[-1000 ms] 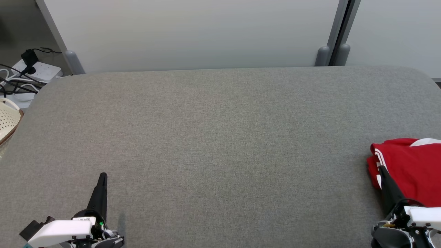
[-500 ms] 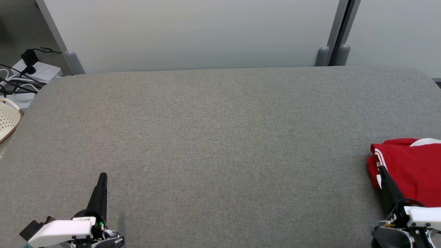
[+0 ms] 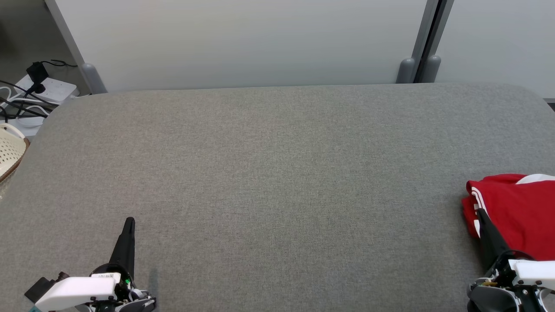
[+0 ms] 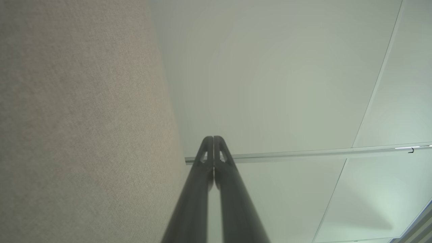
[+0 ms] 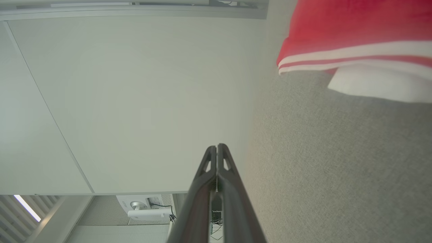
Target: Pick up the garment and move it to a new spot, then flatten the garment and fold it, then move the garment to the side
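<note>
The red garment [image 3: 516,212] is lying folded flat at the right edge of the grey worktop [image 3: 277,173], with part of it running out of the head view. White stripes [image 3: 477,196] are showing along its left hem, and a white patch [image 3: 535,177] is peeking out at its far side.

The right hand [image 3: 479,213] is resting low at the near right corner, its two dark fingers pressed together and gripping nothing. In the head view its tip is overlapping the near left edge of the garment, and I cannot tell from there whether it is touching the cloth. In the right wrist view the closed right hand [image 5: 217,146] is pointing along the worktop [image 5: 337,168], while the garment [image 5: 354,23] is sitting off to the upper right, clear of the fingertips, with its white stripes [image 5: 354,54] and a white piece [image 5: 378,84] facing the camera.

The left hand [image 3: 129,223] is sitting at the near left of the worktop, well apart from the garment. Its fingers are also closed tight and holding nothing, which the left wrist view is showing plainly: the left hand [image 4: 213,139] has both fingers meeting along their tips above the grey cloth surface [image 4: 84,135].

Beyond the worktop a pale wall panel [image 3: 243,43] is standing upright. At the far left a white power strip [image 3: 54,90] with dark cables is lying on the floor, and the rim of a cream basket [image 3: 8,151] is poking in at the left edge.
</note>
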`<state>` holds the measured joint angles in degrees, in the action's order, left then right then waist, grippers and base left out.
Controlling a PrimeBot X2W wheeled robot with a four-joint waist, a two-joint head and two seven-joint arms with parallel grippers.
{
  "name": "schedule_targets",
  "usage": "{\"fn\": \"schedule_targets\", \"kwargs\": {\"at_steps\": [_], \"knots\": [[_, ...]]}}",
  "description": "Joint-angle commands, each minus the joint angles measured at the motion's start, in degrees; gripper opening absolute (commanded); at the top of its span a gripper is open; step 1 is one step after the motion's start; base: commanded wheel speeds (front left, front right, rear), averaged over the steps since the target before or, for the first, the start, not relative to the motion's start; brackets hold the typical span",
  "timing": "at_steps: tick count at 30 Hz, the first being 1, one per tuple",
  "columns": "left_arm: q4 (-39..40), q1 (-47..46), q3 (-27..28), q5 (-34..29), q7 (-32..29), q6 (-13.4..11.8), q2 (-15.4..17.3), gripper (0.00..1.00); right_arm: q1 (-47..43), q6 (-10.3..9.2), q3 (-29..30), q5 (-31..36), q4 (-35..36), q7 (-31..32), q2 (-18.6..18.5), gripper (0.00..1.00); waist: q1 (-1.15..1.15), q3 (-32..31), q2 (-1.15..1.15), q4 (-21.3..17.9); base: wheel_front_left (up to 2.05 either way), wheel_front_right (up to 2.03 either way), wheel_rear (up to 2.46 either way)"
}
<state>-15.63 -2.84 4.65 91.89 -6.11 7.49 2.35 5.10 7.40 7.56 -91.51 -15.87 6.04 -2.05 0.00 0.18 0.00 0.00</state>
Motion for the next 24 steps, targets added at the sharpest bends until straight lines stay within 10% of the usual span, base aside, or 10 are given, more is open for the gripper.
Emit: {"fn": "schedule_targets", "kwargs": {"at_steps": [1, 24], "knots": [[1.6, -3.34, 1.86, 0.29, -0.37, 0.0, 0.53, 0.0, 1.08, 0.09, -1.06, -0.67, 1.85, 0.44, -0.83, 0.0, 0.0, 0.0, 0.0, 0.0, 0.0, 0.0, 0.0], [1.6, -3.34, 1.86, 0.29, -0.37, 0.0, 0.53, 0.0, 1.08, 0.09, -1.06, -0.67, 1.85, 0.44, -0.83, 0.0, 0.0, 0.0, 0.0, 0.0, 0.0, 0.0, 0.0]]}}
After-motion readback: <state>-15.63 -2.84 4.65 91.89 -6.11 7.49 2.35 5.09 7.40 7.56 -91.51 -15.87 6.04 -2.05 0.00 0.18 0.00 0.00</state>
